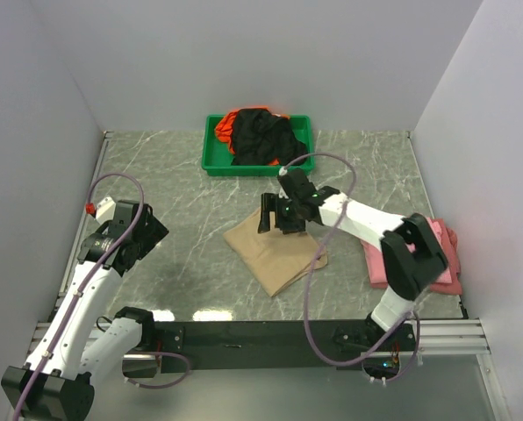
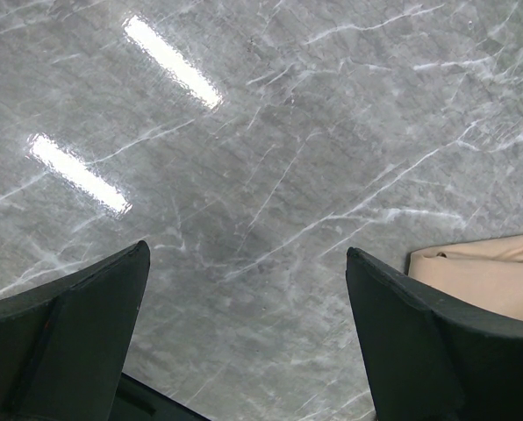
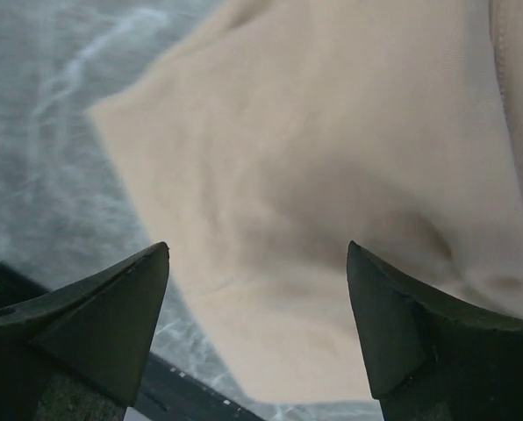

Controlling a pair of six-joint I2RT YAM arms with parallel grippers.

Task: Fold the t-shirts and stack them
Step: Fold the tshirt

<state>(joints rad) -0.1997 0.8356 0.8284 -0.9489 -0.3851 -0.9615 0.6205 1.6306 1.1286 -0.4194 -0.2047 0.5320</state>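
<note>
Now the right arm (image 1: 358, 215) reaches over the middle of the counter (image 1: 174, 175), and its jaws stand wide apart just above the far edge of the tan t-shirt (image 1: 275, 254). In the right wrist view the cloth fills the space below the two fingers, but nothing is between them, so they hold nothing.

The tan t-shirt lies flat on the counter, folded into a compact, slanted rectangle, probably so that it can be moved as one piece. The pink t-shirt (image 1: 446, 250) lies folded at the right edge, and I judge that the stack is meant to grow there. The black t-shirt (image 1: 263, 136) and the orange t-shirt (image 1: 229, 123) lie crumpled in the green tray (image 1: 211, 158) at the back, not yet folded.

The left arm (image 1: 112, 241) rests at the left side, well apart from the cloth. Its jaws are also fully open and empty, over bare counter.
</note>
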